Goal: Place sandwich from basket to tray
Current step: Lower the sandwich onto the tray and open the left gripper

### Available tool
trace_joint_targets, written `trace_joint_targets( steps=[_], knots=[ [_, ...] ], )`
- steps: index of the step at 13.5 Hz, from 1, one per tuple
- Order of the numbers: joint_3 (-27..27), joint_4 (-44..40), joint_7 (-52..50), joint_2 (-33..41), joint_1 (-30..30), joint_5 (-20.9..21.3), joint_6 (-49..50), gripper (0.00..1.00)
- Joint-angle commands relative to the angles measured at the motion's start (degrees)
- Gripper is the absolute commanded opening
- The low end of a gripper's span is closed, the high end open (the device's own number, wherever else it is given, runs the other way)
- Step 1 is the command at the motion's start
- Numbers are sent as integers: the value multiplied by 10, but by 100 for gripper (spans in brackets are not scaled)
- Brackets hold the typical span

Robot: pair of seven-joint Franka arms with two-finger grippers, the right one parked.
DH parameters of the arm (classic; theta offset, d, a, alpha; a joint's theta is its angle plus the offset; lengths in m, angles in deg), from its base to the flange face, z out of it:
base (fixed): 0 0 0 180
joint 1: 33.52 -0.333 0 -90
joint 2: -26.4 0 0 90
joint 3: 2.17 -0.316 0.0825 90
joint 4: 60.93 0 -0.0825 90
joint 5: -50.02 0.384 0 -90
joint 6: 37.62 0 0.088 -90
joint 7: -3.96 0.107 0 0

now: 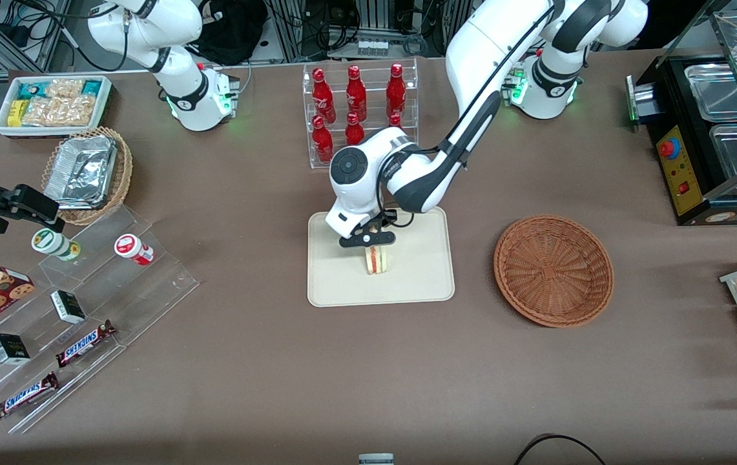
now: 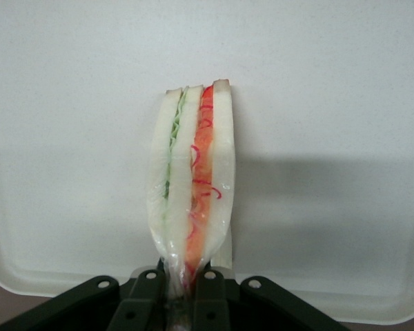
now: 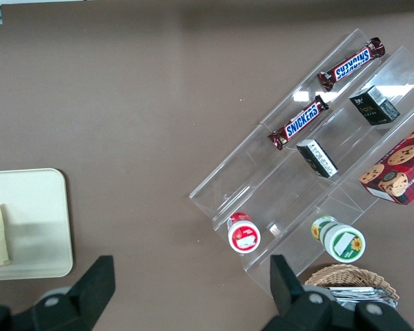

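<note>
White bread: the sandwich (image 1: 378,259) stood on edge over the tray (image 1: 336,284), mid-frame in the front view, orange-red and green filling showing; whether it touched the tray I could not tell.
Gripper: the gripper (image 2: 181,281) was closed on the sandwich's narrow end, its fingers (image 2: 208,289) pinching the bread.
Basket: the basket (image 1: 553,269) sat empty, right of centre in the front view.
Progress: the carry looked done; releasing and withdrawing seemed left.
Surface: a brown table (image 1: 342,374) held red bottles (image 1: 355,106) at upper centre and snack shelves (image 1: 77,323) at lower left.
</note>
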Motion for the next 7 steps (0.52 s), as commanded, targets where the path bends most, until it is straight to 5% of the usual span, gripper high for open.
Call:
trace_joint_targets(
  steps=[1,3,5,7],
  knots=[
    [-7,-11,6,-5,9,8,5,14],
    [-6,-11,5,-6,11,7,7,31],
    [-7,-12,-2,-4,12,7,5,99],
    [-7,-15,-6,3,10,2,5,100]
  ],
)
